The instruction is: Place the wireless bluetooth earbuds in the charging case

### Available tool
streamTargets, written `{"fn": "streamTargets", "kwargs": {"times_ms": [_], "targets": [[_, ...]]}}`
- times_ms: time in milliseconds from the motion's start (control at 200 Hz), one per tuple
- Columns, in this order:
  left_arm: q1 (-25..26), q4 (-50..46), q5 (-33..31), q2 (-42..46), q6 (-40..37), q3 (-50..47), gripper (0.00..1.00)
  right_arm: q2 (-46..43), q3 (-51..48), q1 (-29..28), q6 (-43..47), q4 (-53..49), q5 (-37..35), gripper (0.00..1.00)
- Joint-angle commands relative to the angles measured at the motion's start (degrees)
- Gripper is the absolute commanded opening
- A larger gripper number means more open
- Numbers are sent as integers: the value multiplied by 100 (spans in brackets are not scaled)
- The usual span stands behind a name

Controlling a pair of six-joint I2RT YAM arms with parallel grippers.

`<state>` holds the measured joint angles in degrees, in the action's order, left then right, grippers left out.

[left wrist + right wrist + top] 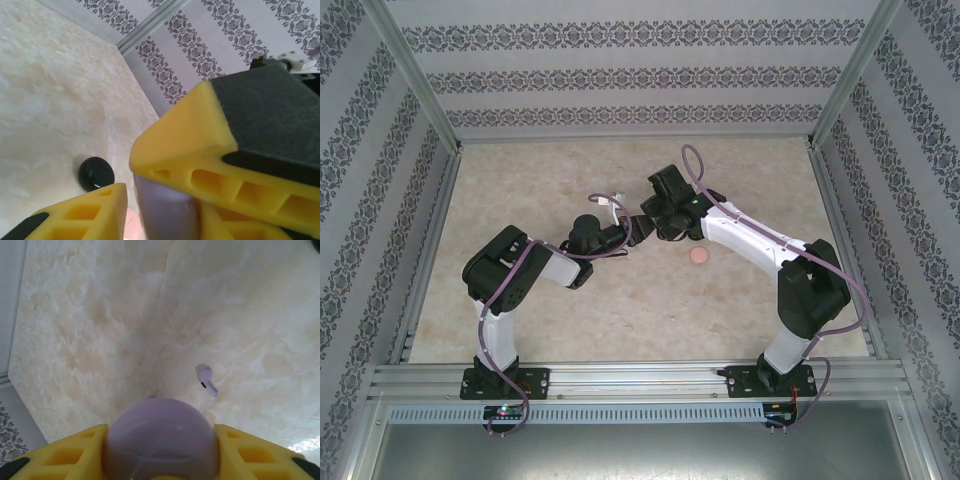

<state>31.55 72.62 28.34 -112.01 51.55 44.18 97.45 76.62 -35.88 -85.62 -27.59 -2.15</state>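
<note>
Marble desk (100, 315). Right jaws clamp lilac case (161, 435); left jaws flank it, grip unclear. Lid-opening likely; next, earbud (205, 379) ahead of right jaws.

no writing, label, brand, number or sign can be read on anything here.

Bright, diffuse, even light; faint soft shadows; blurry wrist-view foregrounds; slightly washed-out tabletop (100, 315).
</note>
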Motion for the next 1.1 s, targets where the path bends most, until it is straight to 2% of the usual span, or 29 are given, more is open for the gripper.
{"fn": "streamTargets", "kwargs": {"times_ms": [0, 80, 125, 185, 265, 375, 495, 684, 819, 949, 1094], "targets": [[44, 278, -122, -147, 43, 153, 29, -147, 12, -92, -24, -58, 16, 24], [44, 279, -100, -161, 64, 170, 22, -186, -6, -95, -33, -39, -3, 24], [45, 288, -86, -147, 82, 164, 18, -221, -15, -77, -33, -4, -26, 28], [45, 304, -61, -139, 104, 148, 10, -267, -9, -26, -5, 62, -59, 43], [44, 323, -25, -83, 127, 82, 4, -346, 10, 122, 165, 261, 5, 62], [20, 207, 106, 100, 90, -8, 0, -591, 139, 327, 597, 238, 84, 74], [-49, -68, 357, 404, -58, -70, 0, -1095, -43, 594, 1149, 185, 172, 75], [-317, -852, 1356, 988, -392, 52, 0, -1970, -823, 1206, 2453, 522, 740, 76], [-471, -1712, 2054, 1436, -777, 302, 0, -2469, -1436, 1652, 3821, 1260, 1748, 76], [-541, -2668, 2610, 1760, -1236, 670, 0, -2851, -1865, 1790, 5085, 1832, 2854, 76], [-550, -3634, 3106, 1914, -1669, 1162, 0, -3034, -2049, 1803, 5826, 1962, 3761, 75]]}}
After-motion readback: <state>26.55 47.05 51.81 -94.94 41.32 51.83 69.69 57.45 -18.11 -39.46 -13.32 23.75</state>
